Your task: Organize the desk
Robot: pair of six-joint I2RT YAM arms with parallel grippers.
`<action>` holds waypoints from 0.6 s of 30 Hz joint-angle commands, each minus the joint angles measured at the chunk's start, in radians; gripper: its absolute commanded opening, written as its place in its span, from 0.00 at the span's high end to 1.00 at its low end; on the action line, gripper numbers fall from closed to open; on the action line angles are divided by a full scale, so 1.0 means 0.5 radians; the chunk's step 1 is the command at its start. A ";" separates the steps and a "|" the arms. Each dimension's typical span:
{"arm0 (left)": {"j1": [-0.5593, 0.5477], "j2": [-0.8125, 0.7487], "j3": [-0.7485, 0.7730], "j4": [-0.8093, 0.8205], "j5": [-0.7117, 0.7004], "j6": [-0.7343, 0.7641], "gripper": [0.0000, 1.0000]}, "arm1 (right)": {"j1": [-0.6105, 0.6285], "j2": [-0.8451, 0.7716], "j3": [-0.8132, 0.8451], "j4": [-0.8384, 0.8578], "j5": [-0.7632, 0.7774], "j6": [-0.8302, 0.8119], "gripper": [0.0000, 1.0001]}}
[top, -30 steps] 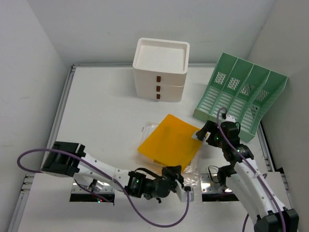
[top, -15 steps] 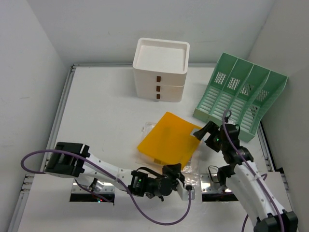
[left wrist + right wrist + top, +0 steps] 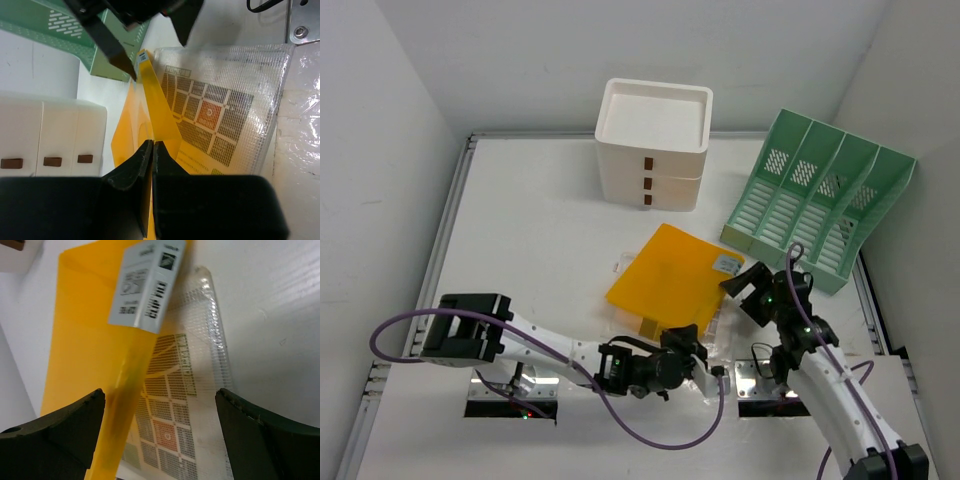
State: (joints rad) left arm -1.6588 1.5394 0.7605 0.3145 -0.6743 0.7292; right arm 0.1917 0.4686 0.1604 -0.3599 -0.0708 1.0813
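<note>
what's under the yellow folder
A clear mesh pouch holding a printed grid sheet lies beneath the yellow folder, showing past its edges. The folder covers the rest, so anything else under it cannot be seen.

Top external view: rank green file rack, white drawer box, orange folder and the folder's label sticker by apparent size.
1. green file rack
2. white drawer box: stands tall, so nearer the camera, which may inflate it
3. orange folder: near edge partly covered, so its full size is unsure
4. label sticker

Drawer box [image 3: 654, 150]; file rack [image 3: 820, 195]; folder [image 3: 670, 280] apparently atop pouch [image 3: 225, 105].
</note>
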 commanded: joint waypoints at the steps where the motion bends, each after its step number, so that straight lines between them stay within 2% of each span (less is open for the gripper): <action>1: 0.010 0.001 0.081 0.077 -0.005 -0.016 1.00 | 0.000 0.050 -0.115 0.492 -0.122 0.294 0.12; 6: 0.007 0.032 0.084 0.025 0.054 -0.068 1.00 | 0.000 0.293 -0.109 0.793 -0.199 0.243 0.14; 12: 0.007 0.072 0.126 -0.006 0.094 -0.105 1.00 | 0.003 0.452 -0.259 1.127 -0.254 0.396 0.15; 15: 0.007 0.090 0.188 -0.046 0.094 -0.124 1.00 | 0.025 0.544 -0.351 1.330 -0.312 0.476 0.25; 16: 0.007 0.096 0.206 -0.061 0.103 -0.142 1.00 | 0.043 0.563 -0.351 1.361 -0.325 0.470 0.34; 18: 0.004 0.112 0.252 -0.113 0.118 -0.200 1.00 | 0.123 0.606 -0.342 1.419 -0.331 0.473 0.43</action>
State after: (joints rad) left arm -1.6588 1.5917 0.8204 0.2478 -0.6388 0.6865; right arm 0.2142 0.7559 0.0463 0.1944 -0.1978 1.2831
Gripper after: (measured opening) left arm 0.006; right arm 0.599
